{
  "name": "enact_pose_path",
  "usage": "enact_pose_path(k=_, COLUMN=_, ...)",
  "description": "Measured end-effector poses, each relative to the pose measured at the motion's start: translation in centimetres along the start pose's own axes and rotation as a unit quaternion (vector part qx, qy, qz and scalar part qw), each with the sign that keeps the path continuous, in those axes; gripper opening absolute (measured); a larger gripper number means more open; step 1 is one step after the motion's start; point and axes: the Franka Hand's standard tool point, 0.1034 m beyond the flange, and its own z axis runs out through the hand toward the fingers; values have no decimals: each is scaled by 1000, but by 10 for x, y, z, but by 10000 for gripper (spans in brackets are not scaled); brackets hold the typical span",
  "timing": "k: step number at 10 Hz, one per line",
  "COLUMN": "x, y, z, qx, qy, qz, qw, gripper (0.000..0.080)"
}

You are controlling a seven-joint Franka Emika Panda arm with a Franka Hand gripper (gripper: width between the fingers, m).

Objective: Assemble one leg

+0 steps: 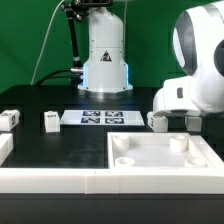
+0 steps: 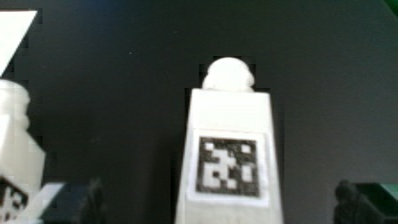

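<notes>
Wrist view: leg [image 2: 228, 150] sits inside the pincer [image 2: 217, 200] (spread apart, no contact yet).
Risk: closing off-centre could nudge or tip it across the table [image 2: 125, 60].

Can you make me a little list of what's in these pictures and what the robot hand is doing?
gripper: open, a finger on each side of the leg, not touching it
leg: white, tag facing the wrist camera
loose legs: two, on the exterior view's left
panel: big, white, front of table
marker board: middle of table
</notes>
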Motion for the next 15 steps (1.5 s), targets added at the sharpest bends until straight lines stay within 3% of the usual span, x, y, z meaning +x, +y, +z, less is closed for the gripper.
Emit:
enact_pose_path(k=3, x=-2, y=3, z=20, qx=-5, qy=-5, qz=3, qw=1000, gripper=649)
enact_pose_path(k=5, x=-3, y=3, z=22, qx=-6, qy=-7, qz=3, qw=1000, gripper=649)
enact_pose_path(k=7, x=-3, y=3, z=21, qx=-5, qy=-7, qz=3, qw=1000, gripper=386)
enact_pose_path(k=8, x=-3, y=3, z=21, qx=-5, qy=-7, qz=3, qw=1000, gripper=386)
enact_pose_path(k=9, x=-3, y=3, z=21, qx=-5, qy=-7, qz=3, qw=1000, gripper=284)
enact_pose_path(k=15, x=-6, y=4, z=18, qx=-7, qy=-11, qz=1, qw=1000, gripper=284)
